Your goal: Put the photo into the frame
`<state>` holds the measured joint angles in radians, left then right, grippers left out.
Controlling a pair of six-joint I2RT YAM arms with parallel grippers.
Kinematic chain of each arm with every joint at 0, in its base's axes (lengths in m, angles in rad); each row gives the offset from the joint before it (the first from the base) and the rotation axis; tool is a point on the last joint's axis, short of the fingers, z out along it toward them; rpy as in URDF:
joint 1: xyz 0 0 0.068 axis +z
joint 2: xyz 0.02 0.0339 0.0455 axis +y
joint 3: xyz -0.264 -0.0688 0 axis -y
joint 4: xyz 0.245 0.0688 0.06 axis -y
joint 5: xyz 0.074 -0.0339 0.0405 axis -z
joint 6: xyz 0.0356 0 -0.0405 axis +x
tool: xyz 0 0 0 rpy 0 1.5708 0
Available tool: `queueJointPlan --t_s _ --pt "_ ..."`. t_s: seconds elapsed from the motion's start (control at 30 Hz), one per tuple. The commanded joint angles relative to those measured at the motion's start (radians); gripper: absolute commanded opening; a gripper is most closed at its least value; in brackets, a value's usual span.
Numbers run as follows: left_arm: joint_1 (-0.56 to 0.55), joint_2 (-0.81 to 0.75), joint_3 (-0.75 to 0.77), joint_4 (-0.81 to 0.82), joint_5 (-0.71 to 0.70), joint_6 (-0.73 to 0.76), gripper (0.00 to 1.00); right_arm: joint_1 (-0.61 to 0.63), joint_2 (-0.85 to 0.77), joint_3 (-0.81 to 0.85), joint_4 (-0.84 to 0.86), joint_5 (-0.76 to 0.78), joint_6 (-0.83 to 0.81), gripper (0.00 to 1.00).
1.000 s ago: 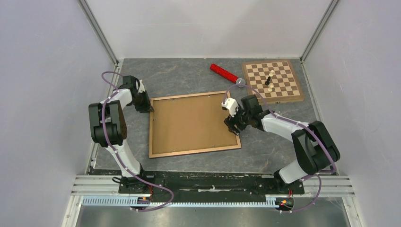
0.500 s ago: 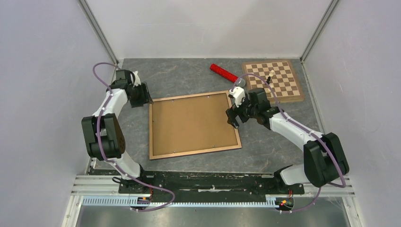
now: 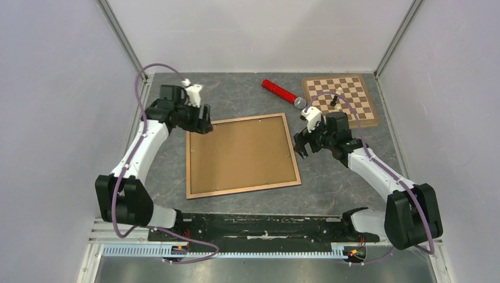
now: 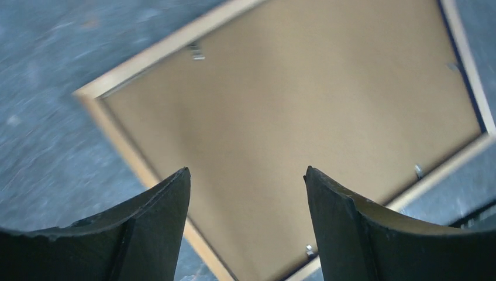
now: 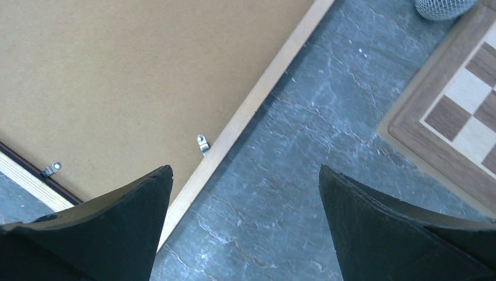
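Frame (image 3: 194,162) has just been let go mid-desk (image 3: 236,94): left gripper (image 4: 245,171) and right gripper (image 5: 245,170) are opened, emptied and pulled back. Photo isn't seen, probably shut inside already.

I am working over a grey, marbled tabletop (image 3: 236,97); plain pale walls (image 3: 259,32) are enclosing it on three sides, and metal posts (image 3: 122,38) are seemingly edging the back corners.
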<state>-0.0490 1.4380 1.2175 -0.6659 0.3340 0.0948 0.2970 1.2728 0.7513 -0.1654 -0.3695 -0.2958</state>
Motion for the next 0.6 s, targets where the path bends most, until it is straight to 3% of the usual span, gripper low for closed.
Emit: queueJointPlan --t_s 0.0,0.3,0.57 --pt "-0.184 -0.072 -0.031 -0.096 0.065 0.162 0.78 -0.045 -0.068 -0.062 0.078 -0.041 0.024 0.98" --pt "-0.589 -0.035 -0.109 -0.068 -0.071 0.216 0.80 -0.172 -0.128 -0.172 0.134 -0.149 0.024 0.98" --pt "-0.836 0.077 -0.135 -0.031 -0.191 0.234 0.76 -0.328 -0.151 -0.192 0.149 -0.204 0.032 0.98"
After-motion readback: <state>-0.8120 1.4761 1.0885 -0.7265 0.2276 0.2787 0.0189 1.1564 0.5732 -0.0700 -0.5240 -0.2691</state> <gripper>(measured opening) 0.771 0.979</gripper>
